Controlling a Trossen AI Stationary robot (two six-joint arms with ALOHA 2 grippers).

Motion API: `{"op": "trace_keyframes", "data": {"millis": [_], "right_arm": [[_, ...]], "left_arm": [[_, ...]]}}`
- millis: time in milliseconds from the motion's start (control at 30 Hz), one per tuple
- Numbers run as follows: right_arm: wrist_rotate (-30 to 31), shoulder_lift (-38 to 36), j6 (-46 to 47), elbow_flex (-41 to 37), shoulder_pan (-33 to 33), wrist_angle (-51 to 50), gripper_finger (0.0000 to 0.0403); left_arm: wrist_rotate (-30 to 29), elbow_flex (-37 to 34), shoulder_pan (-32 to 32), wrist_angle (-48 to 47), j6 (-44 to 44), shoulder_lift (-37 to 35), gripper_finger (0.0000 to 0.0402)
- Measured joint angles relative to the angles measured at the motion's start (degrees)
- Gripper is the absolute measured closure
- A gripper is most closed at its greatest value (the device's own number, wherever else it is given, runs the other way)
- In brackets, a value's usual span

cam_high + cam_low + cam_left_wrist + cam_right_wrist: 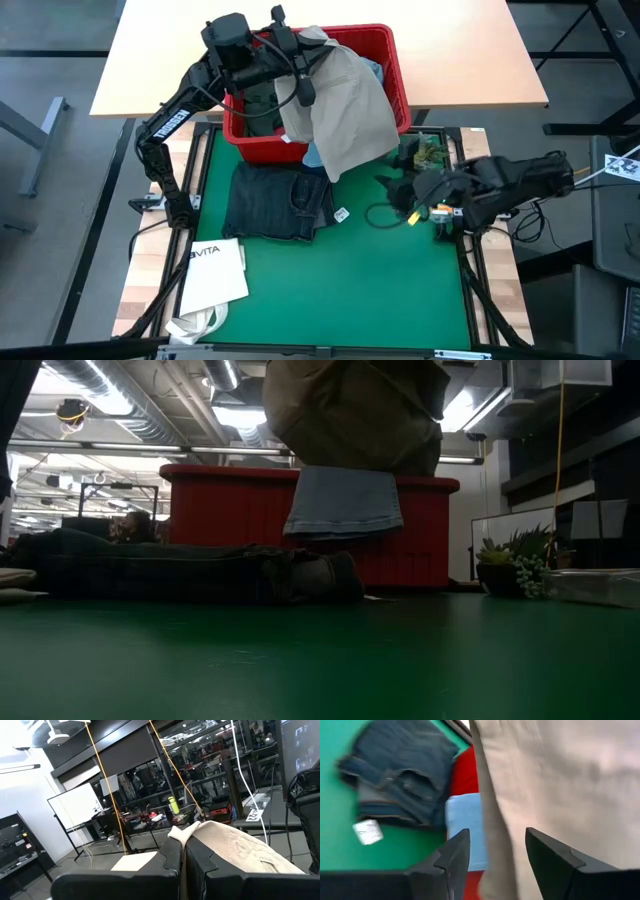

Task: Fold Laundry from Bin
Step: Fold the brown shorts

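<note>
The red bin (pixel 395 70) stands at the far side of the green mat, with dark laundry still inside. My left gripper (pixel 298 50) is high above the bin, shut on khaki trousers (pixel 345 110) that hang below it (pixel 350 410). A small light blue cloth (pixel 345 500) hangs over the bin's front wall. Dark folded jeans (pixel 275 200) lie flat on the mat before the bin. My right gripper (pixel 392 188) hovers open right of the trousers. In the right wrist view its fingers (pixel 455 862) frame the khaki's hanging edge (pixel 495 840) without touching it. My left gripper pinches a bunched upper end of the khaki trousers (pixel 192 832) between its two shut fingers. The fingers lie level and come from the table's left. The cloth hangs slack below them over the bin's front rim; whether its lower end touches the rim, I cannot tell.
A white VITA tote bag (pixel 215 270) lies at the mat's near left corner. A small potted plant (pixel 425 150) and a clear box (pixel 600 585) stand at the right edge by the right arm. The mat's near middle (pixel 350 290) is bare.
</note>
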Motion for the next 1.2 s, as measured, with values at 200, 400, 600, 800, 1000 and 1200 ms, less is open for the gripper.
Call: {"op": "trace_keyframes", "data": {"millis": [200,400,600,800,1000,1200], "right_arm": [[1.8,1.7,-12.7,-8.2,1.4,16.6,0.0212],[5.2,5.3,-27.4,-13.1,1.5,32.6,0.0212],[8.9,9.1,-35.0,-13.1,1.5,41.7,0.0212],[14.4,9.7,-36.4,-13.1,1.5,44.4,0.0212],[14.3,9.7,-38.3,-13.1,1.4,50.5,0.0212],[14.2,9.7,-38.0,-13.1,-0.1,54.0,0.0212]], "left_arm": [[0.1,0.0,0.0,0.0,-1.5,0.0,0.0401],[0.2,0.0,0.0,-0.4,-2.6,0.0,0.0401],[0.2,0.0,0.0,-1.5,-2.6,0.0,0.0401],[0.2,0.0,0.0,-2.2,-2.6,0.0,0.0401],[0.2,0.0,0.0,-2.3,-2.6,0.0,0.0401],[1.6,0.0,-0.1,-2.2,-4.2,0.0,0.0401]]}}
